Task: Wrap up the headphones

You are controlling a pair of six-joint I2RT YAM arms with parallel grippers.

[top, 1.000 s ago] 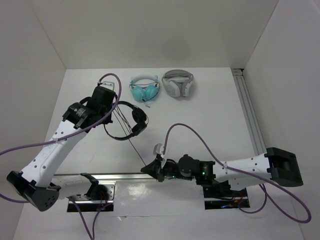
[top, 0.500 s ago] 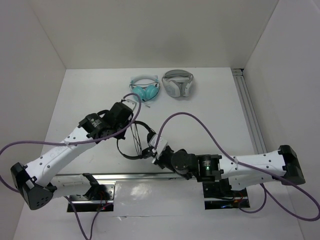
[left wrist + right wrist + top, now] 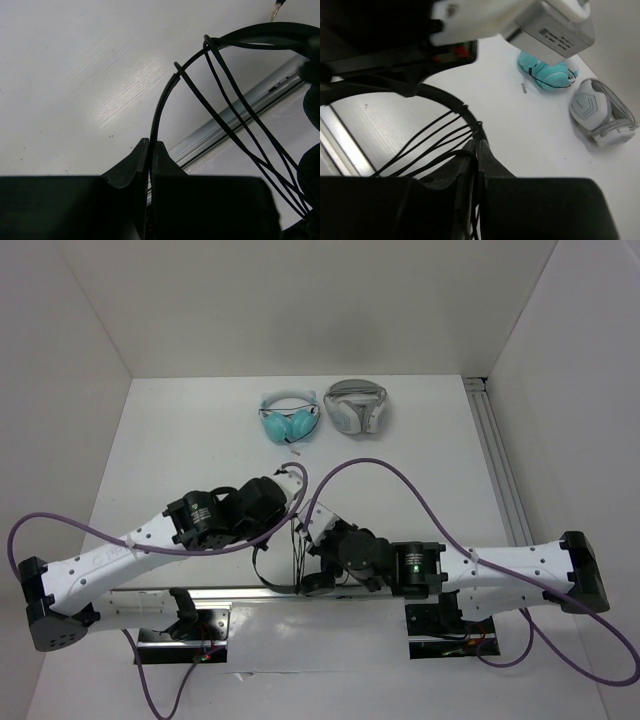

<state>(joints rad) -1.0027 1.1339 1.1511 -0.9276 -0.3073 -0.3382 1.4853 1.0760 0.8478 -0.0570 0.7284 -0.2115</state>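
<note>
Left claw [image 3: 150, 146] pointed toward 3 o'clock, clamped tight; right claw [image 3: 477, 146] pointed toward 10 o'clock, fingers pinched nearly together

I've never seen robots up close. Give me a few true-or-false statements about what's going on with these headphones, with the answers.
1. The left claw pinches the black headphones by their thin band. True.
2. The teal headphones lie beside the arm bases. False: they lie at the far side of the table, next to the white-grey headphones.
3. The cable crosses the headband in several strands. True.
4. The right claw holds the white-grey headphones. False: it is closed at the black headphones' cable.
</note>
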